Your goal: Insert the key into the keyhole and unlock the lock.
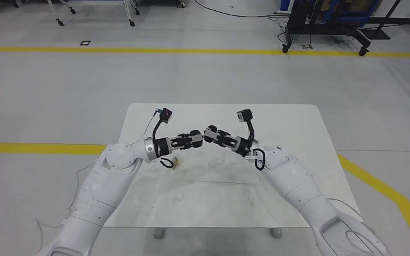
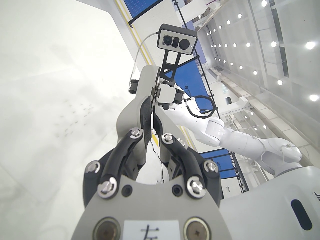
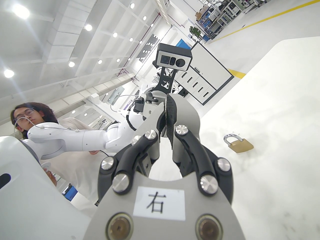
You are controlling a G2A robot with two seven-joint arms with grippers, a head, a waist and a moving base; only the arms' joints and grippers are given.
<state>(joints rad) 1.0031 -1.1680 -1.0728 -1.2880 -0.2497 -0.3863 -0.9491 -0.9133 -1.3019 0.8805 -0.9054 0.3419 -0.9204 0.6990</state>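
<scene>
Overhead, two white arms meet tip to tip above the middle of a white table (image 1: 288, 121) with rounded corners. The left gripper (image 2: 152, 101) has grey, curved fingers lined with ribbed black pads (image 2: 147, 116). The pads are pressed close together, leaving at most a hairline gap. The right gripper (image 3: 166, 106) is built the same way and is also closed down, pad against pad. Whether either pinches something thin cannot be told. Their tips nearly touch, and both are held off the tabletop.

The lock (image 3: 239, 145) is a small padlock with a squarish brass body and a curved silver shackle. It lies flat on the table, left of centre and just nearer the robot than the left forearm, apart from both grippers. It sits well in from every table edge. The tabletop is smooth with faint grey scuffs.
</scene>
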